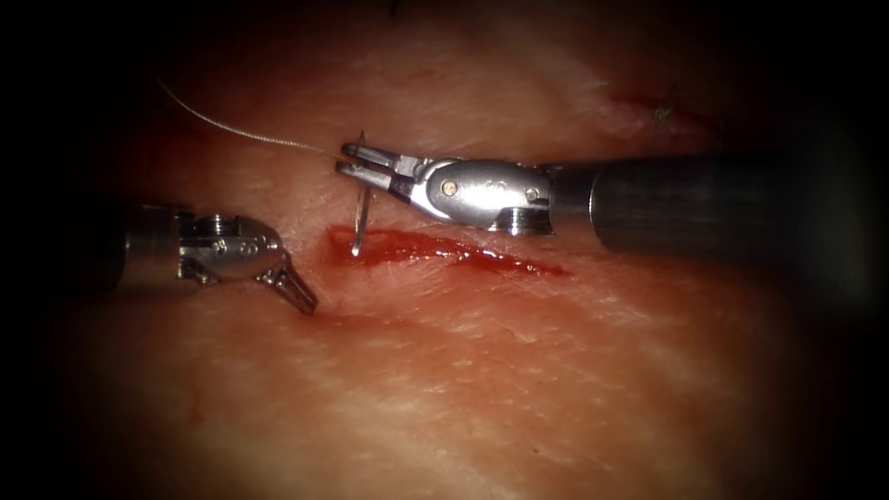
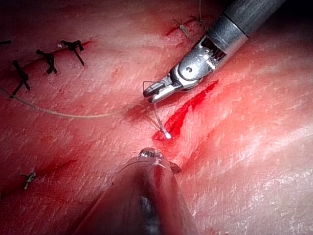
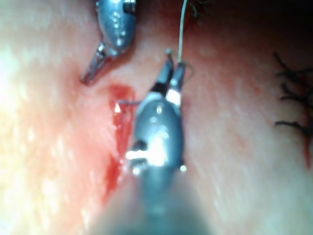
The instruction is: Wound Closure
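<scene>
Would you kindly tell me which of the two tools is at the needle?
The right arm's tool, entering from the endoscope view's right, has its open jaws at the needle near its thread end; the needle's tip points down at the cut. The left arm's tool holds nothing.

Right end effector (image 1: 355, 159) level, jaws parted — left end effector (image 1: 301, 294) angled down, jaws closed, empty

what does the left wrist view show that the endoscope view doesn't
Left wrist view: a row of dark stitches on an already closed cut, and cut ends of thread.

Endoscope view: the left tool from the side, left of the cut, its fingers together and holding nothing.

Both: the right tool has its open jaws at the needle near its thread end. The needle's tip sits at the cut's left end, in the red fluid; whether it has entered the tissue is unclear. The thread trails away to the left.
</scene>
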Robot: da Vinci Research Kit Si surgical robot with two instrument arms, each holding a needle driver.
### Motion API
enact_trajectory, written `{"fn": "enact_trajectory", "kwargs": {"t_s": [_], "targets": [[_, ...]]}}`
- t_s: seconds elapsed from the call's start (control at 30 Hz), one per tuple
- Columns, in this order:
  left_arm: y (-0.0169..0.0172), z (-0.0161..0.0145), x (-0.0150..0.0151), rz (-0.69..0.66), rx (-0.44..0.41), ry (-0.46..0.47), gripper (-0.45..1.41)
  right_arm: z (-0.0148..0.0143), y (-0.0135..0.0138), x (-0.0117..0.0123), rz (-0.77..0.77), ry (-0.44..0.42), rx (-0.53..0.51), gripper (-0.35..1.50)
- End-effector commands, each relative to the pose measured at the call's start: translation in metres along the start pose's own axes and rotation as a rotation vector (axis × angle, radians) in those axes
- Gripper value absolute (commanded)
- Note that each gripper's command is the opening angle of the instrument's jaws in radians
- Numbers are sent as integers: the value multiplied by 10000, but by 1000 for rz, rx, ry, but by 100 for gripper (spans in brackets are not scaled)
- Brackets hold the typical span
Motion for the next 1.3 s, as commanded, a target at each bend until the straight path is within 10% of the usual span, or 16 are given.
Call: {"fn": "enact_trajectory", "kwargs": {"t_s": [0.03, 1.3], "targets": [[-4, 10, 0, -1, -1, 0, -45, 7, -4, -6, 17, -8, 1, -35], [-6, 12, -2, 1, 0, 5, -45, 6, -11, -14, 401, -85, -53, -35]]}}
